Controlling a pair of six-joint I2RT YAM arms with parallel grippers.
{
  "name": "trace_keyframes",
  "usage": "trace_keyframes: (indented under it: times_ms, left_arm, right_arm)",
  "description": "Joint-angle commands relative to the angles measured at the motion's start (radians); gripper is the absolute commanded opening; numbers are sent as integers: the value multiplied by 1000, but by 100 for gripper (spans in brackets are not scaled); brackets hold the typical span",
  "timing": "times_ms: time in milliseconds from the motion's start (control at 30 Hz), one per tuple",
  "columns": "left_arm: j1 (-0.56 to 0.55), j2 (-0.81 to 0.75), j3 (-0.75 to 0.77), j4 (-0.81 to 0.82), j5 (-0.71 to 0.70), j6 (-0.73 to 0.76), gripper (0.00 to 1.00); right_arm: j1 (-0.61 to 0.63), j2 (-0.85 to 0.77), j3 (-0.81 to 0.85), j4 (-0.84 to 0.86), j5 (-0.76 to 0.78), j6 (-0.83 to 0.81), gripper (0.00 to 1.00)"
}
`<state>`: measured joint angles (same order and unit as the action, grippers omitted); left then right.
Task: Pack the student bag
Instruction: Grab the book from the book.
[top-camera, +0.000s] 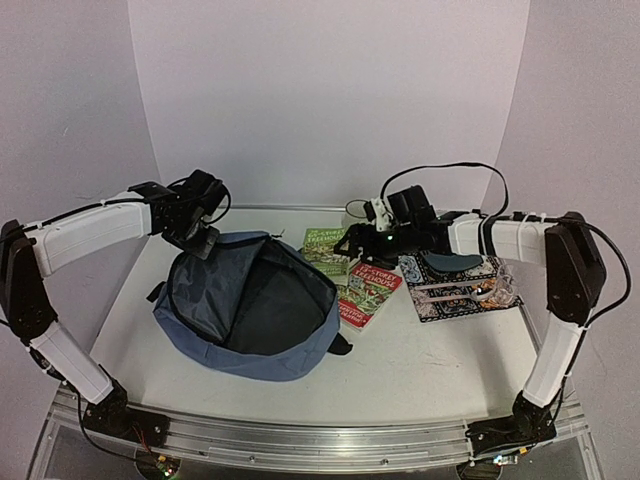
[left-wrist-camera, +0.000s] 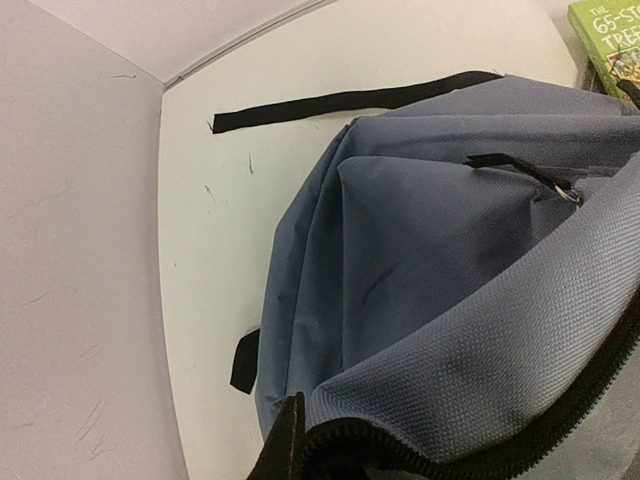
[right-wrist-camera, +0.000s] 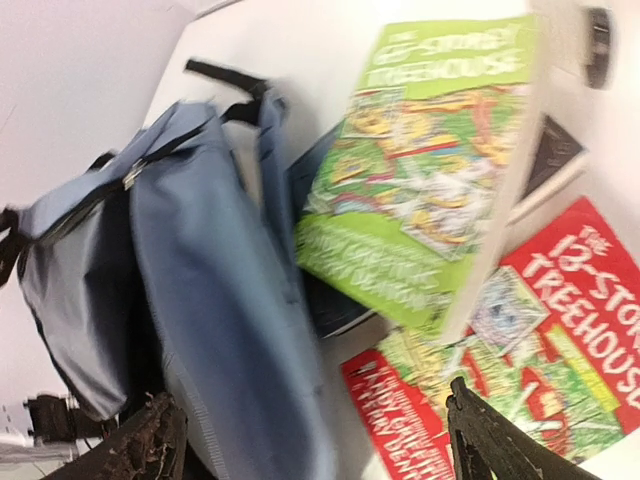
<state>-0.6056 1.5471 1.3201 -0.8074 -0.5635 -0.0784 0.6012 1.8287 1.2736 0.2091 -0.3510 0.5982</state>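
Note:
The student bag (top-camera: 250, 305), slate-blue with a dark lining, lies open on the table at centre left. My left gripper (top-camera: 203, 238) is at its far left rim, shut on the zipper edge (left-wrist-camera: 440, 440) and holding it up. My right gripper (top-camera: 360, 243) is open and empty, its fingers (right-wrist-camera: 480, 440) wide apart, hovering between the bag's right side (right-wrist-camera: 210, 290) and the books. A green Treehouse book (right-wrist-camera: 420, 170) lies against the bag's right edge. A red Treehouse book (right-wrist-camera: 560, 330) lies in front of it.
A dark book (right-wrist-camera: 555, 155) lies under the green one. A patterned mat (top-camera: 460, 295) at right carries a navy wallet (top-camera: 450, 262), pens and small items. A black strap (left-wrist-camera: 340, 102) trails from the bag toward the back wall.

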Motion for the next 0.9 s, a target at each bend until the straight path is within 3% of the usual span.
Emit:
trace_keyframes:
  times_ms: [0,233,500,867]
  left_arm:
    - [12,-41,41,14,-44,-3,0]
    - [12,-53,31,12,-16,-19,0]
    - [12,-63,12,11,-1,-42,0]
    - [12,-67,19,10,-1,-39,0]
  right_arm:
    - [-43,85,27,116,-35,69,91]
    - [-75,265,135,176,-79,169,93]
    - [-76,386,150,266,-133,274,92]
    - [-76,446,109,320,-189,365,85]
